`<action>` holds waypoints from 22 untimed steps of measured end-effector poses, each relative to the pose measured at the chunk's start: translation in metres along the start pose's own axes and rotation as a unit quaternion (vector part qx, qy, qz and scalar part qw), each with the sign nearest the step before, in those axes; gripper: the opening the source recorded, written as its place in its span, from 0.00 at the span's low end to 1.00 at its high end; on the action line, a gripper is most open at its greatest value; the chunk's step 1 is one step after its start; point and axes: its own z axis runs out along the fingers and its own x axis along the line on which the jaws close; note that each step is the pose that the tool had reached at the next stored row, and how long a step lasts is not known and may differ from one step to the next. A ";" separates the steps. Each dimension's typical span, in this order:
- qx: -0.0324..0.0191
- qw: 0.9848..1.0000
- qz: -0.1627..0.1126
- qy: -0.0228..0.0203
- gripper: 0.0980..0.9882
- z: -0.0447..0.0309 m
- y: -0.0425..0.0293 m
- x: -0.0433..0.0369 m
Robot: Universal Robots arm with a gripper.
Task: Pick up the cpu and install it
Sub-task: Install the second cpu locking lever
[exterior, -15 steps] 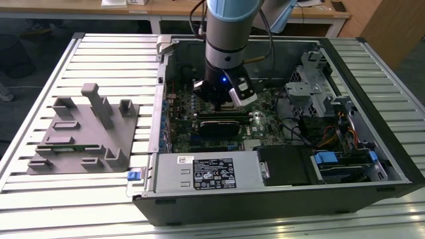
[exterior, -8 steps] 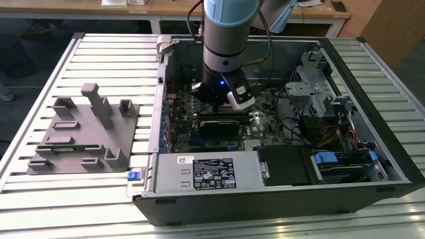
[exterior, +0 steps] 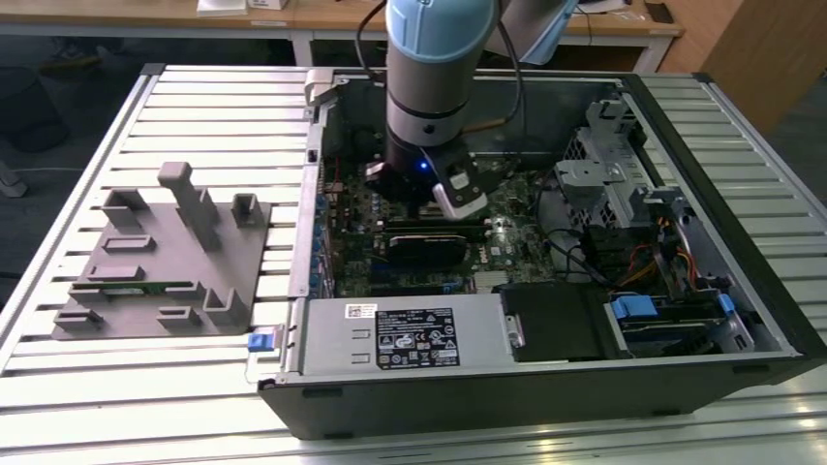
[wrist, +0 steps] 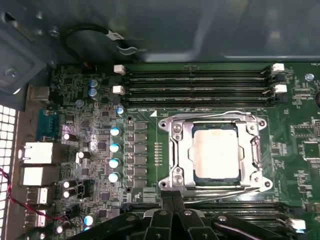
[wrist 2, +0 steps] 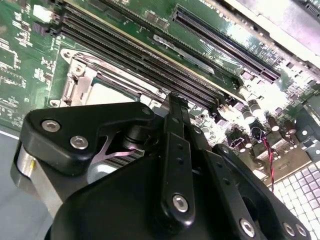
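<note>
A slatted metal desk carries an open computer case lying on its side, taking up most of the surface toward the exterior view's right edge. Beside it, toward the desk's opposite edge, sits a grey plastic holder with upright posts. Inside the case the green motherboard lies flat, and the robot arm reaches down over it. The black gripper hangs just above the board with its fingers pressed together, clenched on nothing. The cpu already sits in the metal socket frame, its pale top exposed. Rows of black memory slots run alongside the socket, near the gripper.
</note>
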 end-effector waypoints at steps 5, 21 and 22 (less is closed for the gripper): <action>-0.010 1.000 0.000 0.000 0.01 0.0037 -0.0012 0.0027; -0.026 1.000 0.000 0.001 0.01 0.0109 -0.0034 0.0030; -0.026 1.000 0.000 0.001 0.01 0.0112 -0.0034 0.0030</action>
